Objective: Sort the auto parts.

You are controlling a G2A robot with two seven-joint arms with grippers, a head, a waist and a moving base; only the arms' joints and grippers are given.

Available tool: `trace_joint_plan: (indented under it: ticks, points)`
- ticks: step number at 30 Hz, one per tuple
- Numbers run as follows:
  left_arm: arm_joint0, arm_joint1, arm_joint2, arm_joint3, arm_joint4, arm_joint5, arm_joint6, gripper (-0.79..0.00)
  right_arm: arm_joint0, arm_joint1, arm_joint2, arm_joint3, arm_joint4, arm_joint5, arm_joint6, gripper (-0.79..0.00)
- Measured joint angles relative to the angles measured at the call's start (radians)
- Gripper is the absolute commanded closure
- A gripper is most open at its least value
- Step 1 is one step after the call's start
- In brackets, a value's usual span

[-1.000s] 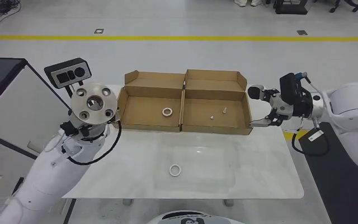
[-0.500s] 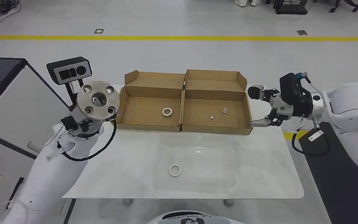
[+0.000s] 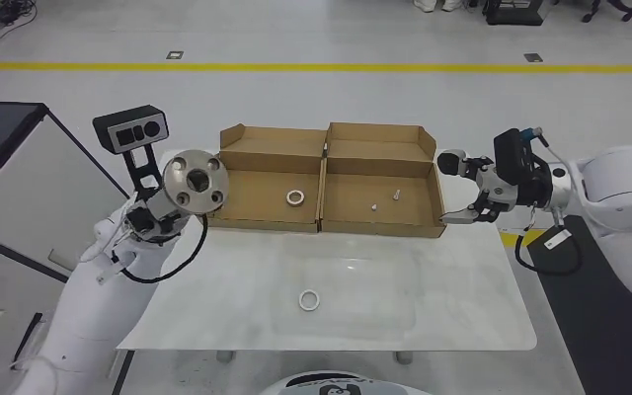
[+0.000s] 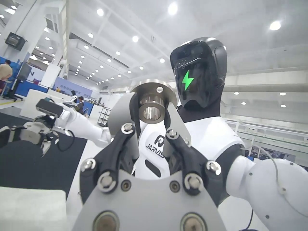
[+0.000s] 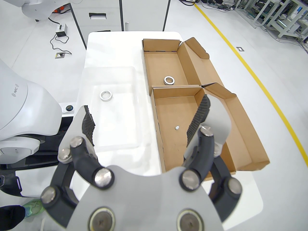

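My left jaws are closed on the neck of a flanged metal hub (image 3: 196, 182). The neck is pinched between both pads, and the round flange with its bolt holes faces up and out, away from my wrist. The hub's bore axis runs roughly upward, tilted a little, so I judge the part has to be tipped over or lowered flange-first before it can settle flat.

What matters for the next move is which way the boxes lie from the hub. The left cardboard box (image 3: 247, 197) is just beside the hub, toward the middle of the bench (image 3: 454, 296). From above, the flange's rim appears to overlap that box's near end wall, though the hub is held up in the air and not inside. One metal ring (image 3: 294, 197) already lies on that box's floor. The right cardboard box (image 3: 415, 207), touching the first, holds a small bolt (image 3: 396, 195) and a smaller round piece (image 3: 374, 208), possibly a washer.

My right jaws are spread wide and hold nothing, hanging at the far end of the right box, well apart from the hub. The left arm is therefore the nearer one, and I would say a short sideways carry over the end wall is all it needs. I cannot tell from here which box the hub belongs in.

A second ring (image 3: 310, 299) lies in a shallow clear tray (image 5: 115, 133) on the bench in front of the boxes, between my two arms and not yet sorted.
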Motion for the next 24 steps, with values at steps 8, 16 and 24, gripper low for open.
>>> trace_joint_plan:
  ticks: [8, 16, 24]
  points:
    - [0.004, -0.047, -0.042, -0.012, -0.158, 0.049, -0.05, 0.0, 0.0, 0.0, 0.0, 0.0, 0.0, 0.0, 0.0, -0.785]
    - [0.011, -0.105, -0.122, 0.009, -0.098, 0.117, -0.117, 0.0, 0.0, 0.0, 0.0, 0.0, 0.0, 0.0, 0.0, -0.785]
    - [0.016, -0.132, -0.131, 0.028, 0.17, 0.109, -0.109, 0.0, 0.0, 0.0, 0.0, 0.0, 0.0, 0.0, 0.0, -0.785]
